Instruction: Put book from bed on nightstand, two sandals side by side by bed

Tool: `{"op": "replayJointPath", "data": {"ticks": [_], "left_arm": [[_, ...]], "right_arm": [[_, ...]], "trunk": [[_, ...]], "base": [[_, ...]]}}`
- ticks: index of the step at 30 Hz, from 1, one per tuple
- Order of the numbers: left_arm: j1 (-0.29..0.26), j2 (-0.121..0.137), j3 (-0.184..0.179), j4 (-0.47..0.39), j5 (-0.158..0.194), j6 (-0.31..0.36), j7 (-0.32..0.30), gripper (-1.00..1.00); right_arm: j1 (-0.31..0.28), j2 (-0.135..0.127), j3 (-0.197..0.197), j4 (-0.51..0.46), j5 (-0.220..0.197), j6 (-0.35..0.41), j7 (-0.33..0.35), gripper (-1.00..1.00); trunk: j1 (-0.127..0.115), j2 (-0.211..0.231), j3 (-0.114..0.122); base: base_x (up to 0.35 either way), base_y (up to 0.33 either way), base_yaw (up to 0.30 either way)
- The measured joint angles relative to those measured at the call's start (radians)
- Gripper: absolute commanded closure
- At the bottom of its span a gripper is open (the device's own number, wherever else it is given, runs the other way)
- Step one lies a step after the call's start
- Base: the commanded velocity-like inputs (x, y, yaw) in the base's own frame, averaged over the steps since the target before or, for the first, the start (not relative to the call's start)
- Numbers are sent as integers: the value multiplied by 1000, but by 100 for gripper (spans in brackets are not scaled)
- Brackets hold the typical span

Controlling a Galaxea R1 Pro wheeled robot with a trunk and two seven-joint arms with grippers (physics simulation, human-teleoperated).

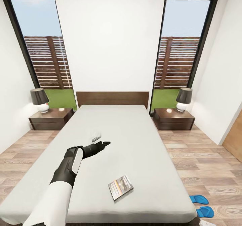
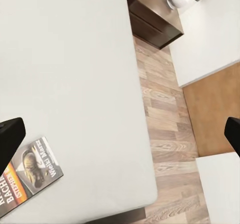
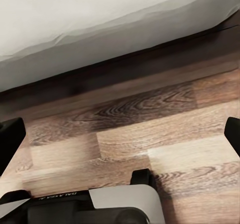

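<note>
Currently on the book step: left gripper (image 1: 101, 142) hangs over the bed (image 1: 134, 142), fingers spread wide and empty, book (image 1: 120, 187) lying nearer the foot, so next it probably must draw back and descend.

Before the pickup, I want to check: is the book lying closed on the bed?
Closed and flat: the book lies cover up on the bed, with no pages showing.

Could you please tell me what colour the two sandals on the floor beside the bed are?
Bright blue; the two sandals show best in the head view.
</note>
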Motion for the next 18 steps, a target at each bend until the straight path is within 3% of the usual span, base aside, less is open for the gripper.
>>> {"op": "replayJointPath", "data": {"ticks": [18], "left_arm": [[1,-2,0,10,1,0,-2,-100]], "right_arm": [[0,0,0,0,1,-4,-4,-100]], "trunk": [[0,0,-28]], "base": [[0,0,0]]}}
